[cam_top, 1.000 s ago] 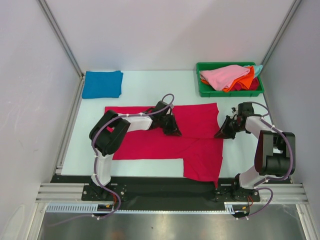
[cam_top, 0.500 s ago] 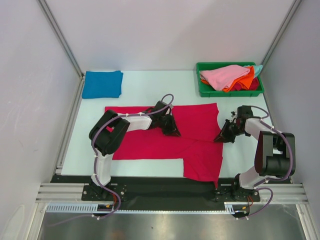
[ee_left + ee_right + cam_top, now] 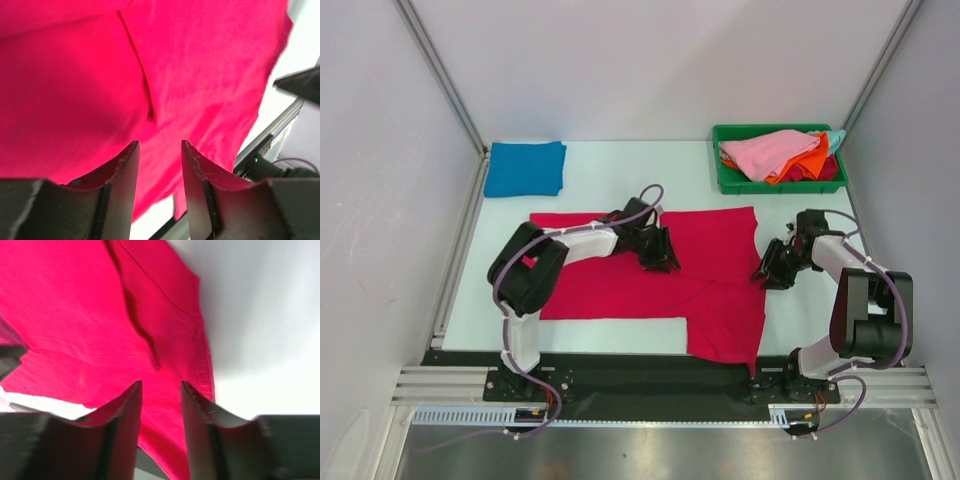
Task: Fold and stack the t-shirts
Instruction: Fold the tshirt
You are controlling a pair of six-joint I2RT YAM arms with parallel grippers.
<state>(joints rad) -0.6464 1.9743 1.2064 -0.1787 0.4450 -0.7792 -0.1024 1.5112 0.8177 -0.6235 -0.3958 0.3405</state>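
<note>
Item: crimson t-shirt (image 3: 620, 290), lying flat mid-table (image 3: 620, 185), its far side folded in over the middle and a sleeve at right still sticking out to the near edge, apparently a fold just laid. Left gripper (image 3: 160, 147) hangs over the shirt's middle and right gripper (image 3: 161, 386) over its right hem, both with jaws parted and nothing between them, presumably letting the cloth settle. A second ago both were pinched tight; the shirt lies as it did. Folded blue t-shirt (image 3: 525, 168) in the far-left corner, likely starting the stack. Pink t-shirt (image 3: 770, 152) and orange t-shirt (image 3: 810, 160) wait in the green bin (image 3: 725, 180).
</note>
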